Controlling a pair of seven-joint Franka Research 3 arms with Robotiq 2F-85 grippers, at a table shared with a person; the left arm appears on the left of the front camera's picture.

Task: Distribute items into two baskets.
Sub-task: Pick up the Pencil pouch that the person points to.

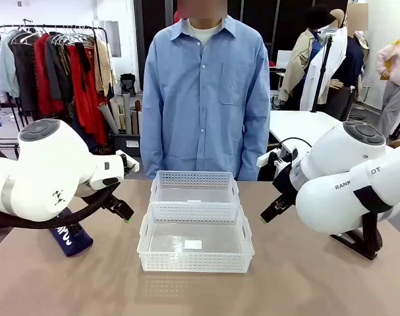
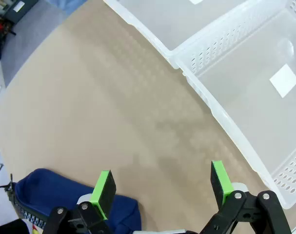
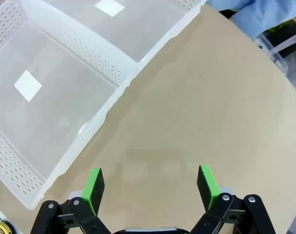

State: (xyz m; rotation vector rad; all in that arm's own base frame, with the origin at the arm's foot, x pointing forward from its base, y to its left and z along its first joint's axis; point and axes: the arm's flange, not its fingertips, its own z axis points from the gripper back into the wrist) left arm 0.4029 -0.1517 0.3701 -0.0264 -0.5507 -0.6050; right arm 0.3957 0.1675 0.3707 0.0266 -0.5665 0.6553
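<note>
Two white perforated baskets stand end to end at mid-table, both with nothing in them: the larger near one (image 1: pixel 195 262) and the smaller far one (image 1: pixel 194 179). A dark navy pouch (image 1: pixel 71 236) with white lettering lies on the table at the left, partly under my left arm. My left gripper (image 1: pixel 126 216) hovers open left of the near basket. In the left wrist view it (image 2: pixel 162 184) is over bare table, with the pouch (image 2: pixel 55 190) at its left finger and the near basket (image 2: pixel 221 109) to its right. My right gripper (image 1: pixel 267 215) hangs open right of the near basket. In the right wrist view it (image 3: pixel 150 183) also holds nothing.
A person in a blue shirt (image 1: pixel 206 92) stands at the far edge behind the baskets, hands out of sight. The tan table (image 1: pixel 318 276) lies bare right of the baskets. The far basket's rim shows in both wrist views (image 2: pixel 138 25) (image 3: pixel 157 44), and the near basket's rim (image 3: pixel 104 114) in the right one.
</note>
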